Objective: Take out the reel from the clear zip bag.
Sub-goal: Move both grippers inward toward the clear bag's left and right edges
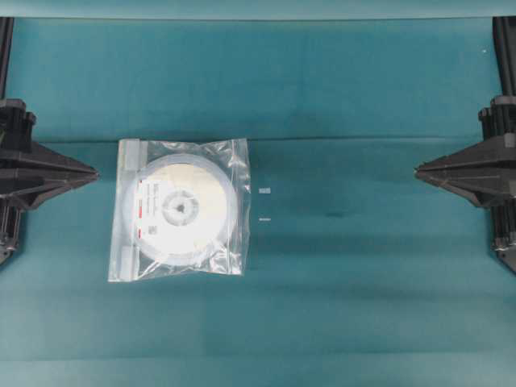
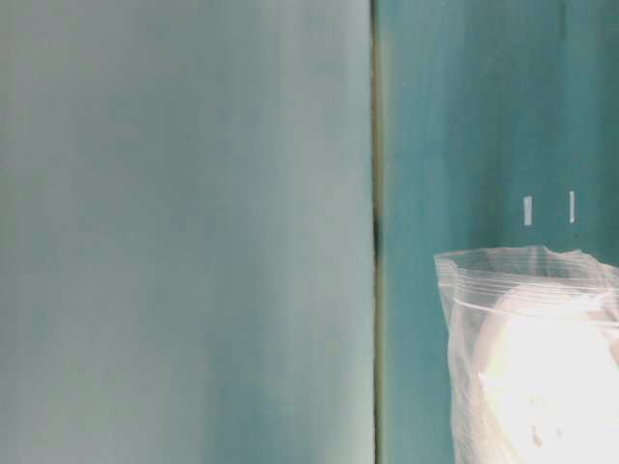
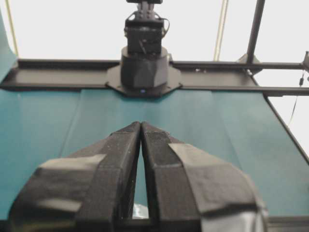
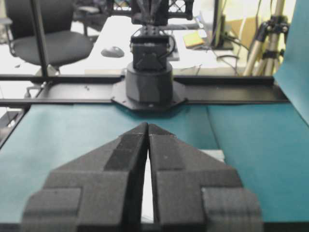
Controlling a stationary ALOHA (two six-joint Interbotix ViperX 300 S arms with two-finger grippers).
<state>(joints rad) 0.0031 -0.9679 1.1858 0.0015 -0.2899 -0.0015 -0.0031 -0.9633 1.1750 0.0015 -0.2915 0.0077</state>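
- Left gripper (image 1: 95, 172): sits at the left edge of the table (image 1: 363, 306), near the bag; its jaws are pressed together at the tips w/ nothing between them
- Bag (image 1: 235, 165): lies flat on the table left of centre; zip strip (image 1: 127, 211) runs down the side facing your right gripper; crinkly and clear, so expect it to slip
- Reel (image 1: 187, 208): fully inside the bag, label up, filling most of it; nothing's out yet
- Two small white marks (image 1: 265, 205): just beside the bag's far edge; ignore them
- Right gripper (image 1: 418, 169): well apart at the right edge; jaws also closed, empty
- Risks: pinch only one layer and the zip won't open; pinch too deep and you'll probably clamp the reel thru the film, dragging bag and reel together; w/ the bag unpinned, pulling may just slide it across the table
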